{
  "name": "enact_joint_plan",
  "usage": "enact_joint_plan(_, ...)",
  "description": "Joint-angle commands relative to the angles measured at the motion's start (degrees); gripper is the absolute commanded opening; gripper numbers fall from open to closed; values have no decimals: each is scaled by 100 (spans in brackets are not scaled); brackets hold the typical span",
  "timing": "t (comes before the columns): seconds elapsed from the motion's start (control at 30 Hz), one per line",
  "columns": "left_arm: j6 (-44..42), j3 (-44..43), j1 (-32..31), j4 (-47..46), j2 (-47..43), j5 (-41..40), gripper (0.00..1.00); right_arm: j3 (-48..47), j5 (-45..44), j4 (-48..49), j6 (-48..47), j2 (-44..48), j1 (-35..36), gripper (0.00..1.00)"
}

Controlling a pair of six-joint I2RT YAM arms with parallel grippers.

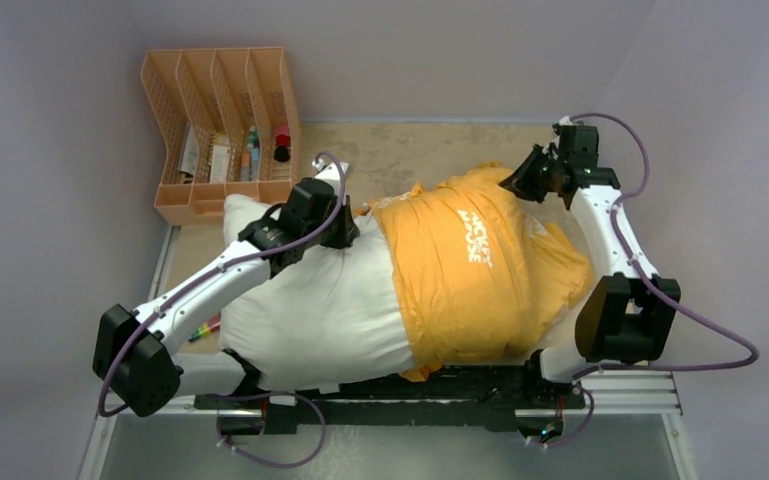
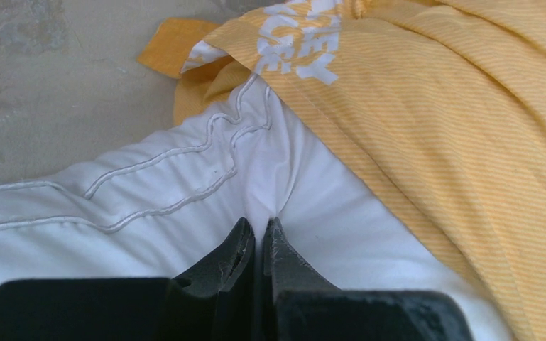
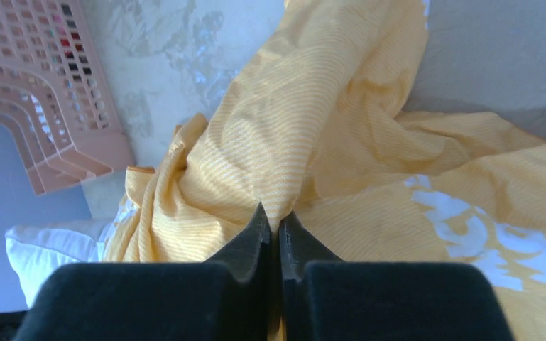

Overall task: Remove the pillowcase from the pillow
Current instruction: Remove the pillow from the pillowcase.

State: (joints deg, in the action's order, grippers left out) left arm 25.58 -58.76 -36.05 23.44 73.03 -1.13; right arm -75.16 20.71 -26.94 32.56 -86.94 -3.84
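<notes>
Top external view: both arms stretch forward over the desk (image 1: 410, 150). The left gripper (image 2: 259, 231) pinches the white pillow (image 1: 300, 300), and the right gripper (image 3: 273, 217) nips a fold of the pillowcase (image 1: 460, 280). This orange pillowcase hides the pillow's right half.

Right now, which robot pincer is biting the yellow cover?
The right pincer, shut on a fold of the orange-yellow pillowcase. The left pincer pinches the bare white pillow instead.
</notes>
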Motion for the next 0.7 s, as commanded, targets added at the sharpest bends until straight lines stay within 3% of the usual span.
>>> enact_joint_plan(0.0, 313, 285, 26, 1150, -174, -872, 0, -341, -1313, -22, -60, 479, -410, 2)
enact_joint_plan(0.2, 715, 839, 25, 1196, -289, -1569, 0, -943, -1582, -552, -424, 441, -1796, 0)
enact_joint_plan(0.47, 886, 1142, 33, 1228, -490, -1725, 0, -752, -398, -306, -569, 511, -1883, 0)
enact_joint_plan(0.5, 882, 1113, 31, 1245, -470, -1718, 0, -691, -46, -297, -594, 510, -1860, 3)
enact_joint_plan(0.57, 862, 1045, 33, 1223, -464, -1681, 0, -582, 720, -289, -663, 527, -1753, 33)
enact_joint_plan(0.67, 829, 849, 29, 1197, -474, -1612, 0, -506, 482, -618, -901, 753, -1246, 64)
